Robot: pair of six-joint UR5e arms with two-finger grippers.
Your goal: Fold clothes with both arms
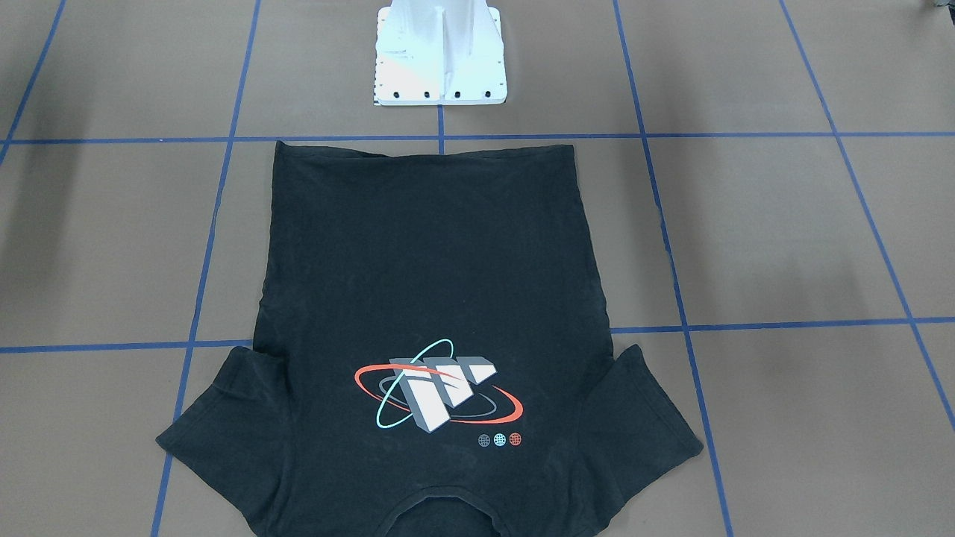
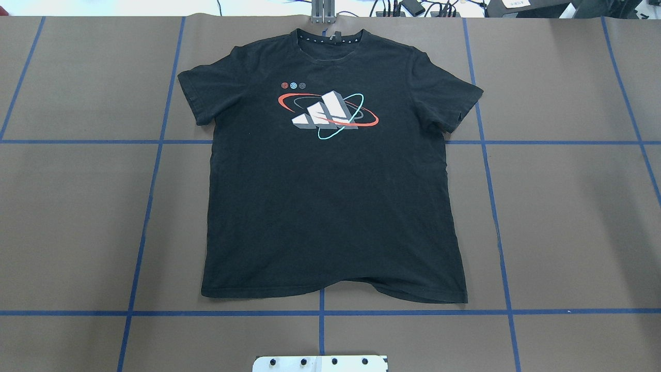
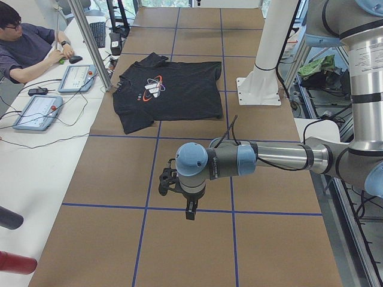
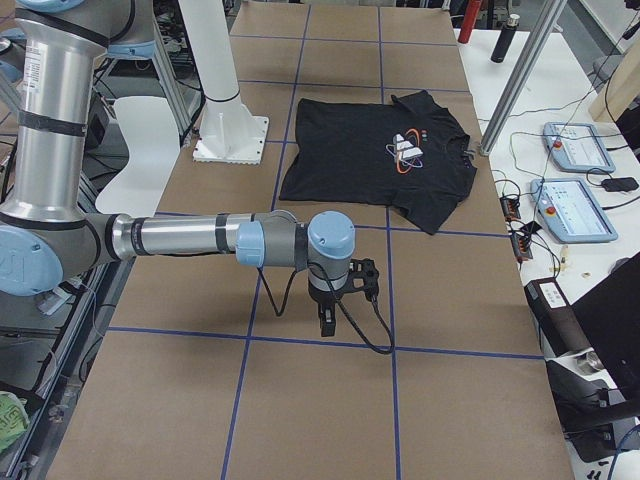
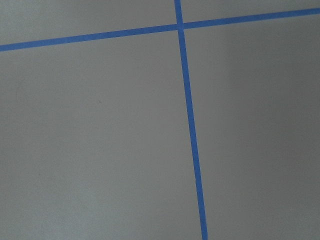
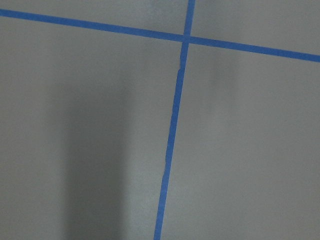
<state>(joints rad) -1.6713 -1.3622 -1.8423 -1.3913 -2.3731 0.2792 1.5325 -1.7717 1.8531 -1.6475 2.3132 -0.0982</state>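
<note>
Your T-shirt lies flat on the table, logo up, collar at 12 o'clock from overhead. The left gripper and right gripper hang well apart from it; you cannot tell if either is open.

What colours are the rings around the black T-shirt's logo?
The logo rings are orange-red, cyan and dark grey, clearest in the overhead exterior view.

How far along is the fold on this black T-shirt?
Done: the T-shirt lies spread flat, logo up, both sleeves out. In hand: nothing. The left tool and right tool hang over the table, well clear of the cloth, and both wrist views show only tape lines. Left: every fold, since no edge is turned over yet.
</note>
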